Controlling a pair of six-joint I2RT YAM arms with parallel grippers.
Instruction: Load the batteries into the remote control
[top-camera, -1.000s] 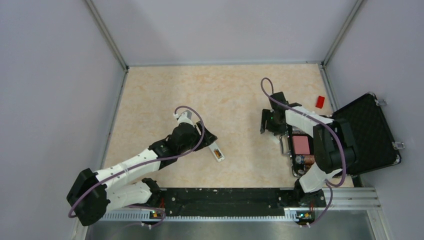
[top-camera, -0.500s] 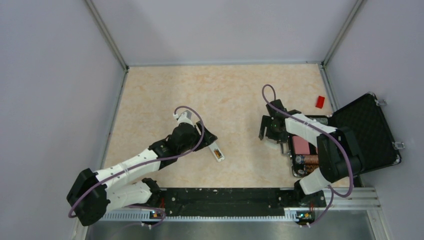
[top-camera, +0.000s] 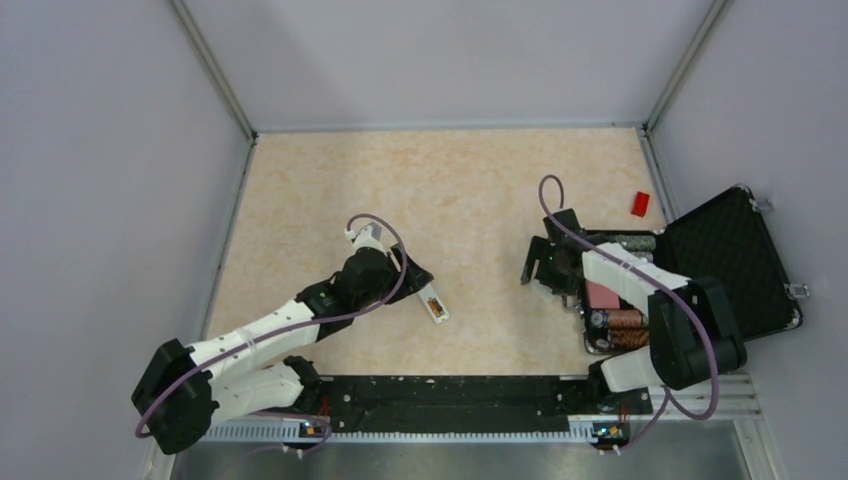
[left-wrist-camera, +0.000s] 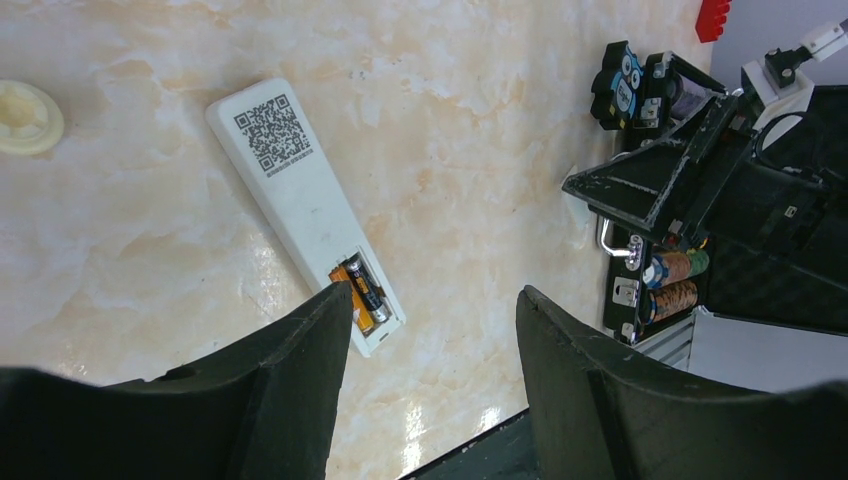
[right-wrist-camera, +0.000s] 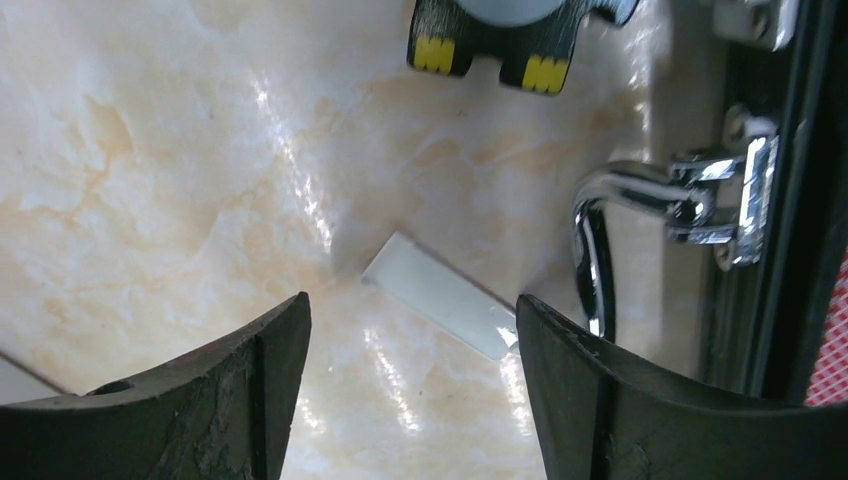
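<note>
Left claw (left-wrist-camera: 430, 345) open near remote (left-wrist-camera: 295, 195), batteries (left-wrist-camera: 358, 292) in its recess, right claw (right-wrist-camera: 410, 350) open over white plate (right-wrist-camera: 445, 297), frame centre.

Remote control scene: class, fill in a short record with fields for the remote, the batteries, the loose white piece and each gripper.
remote control: lying on the table, back up, recess uncovered
batteries: two, side by side in the recess
white flat piece: on the table, beside the metal handle of the black case
left gripper: open, above the remote's QR-code end, holding nothing
right gripper: open, above the white piece, holding nothing
</note>
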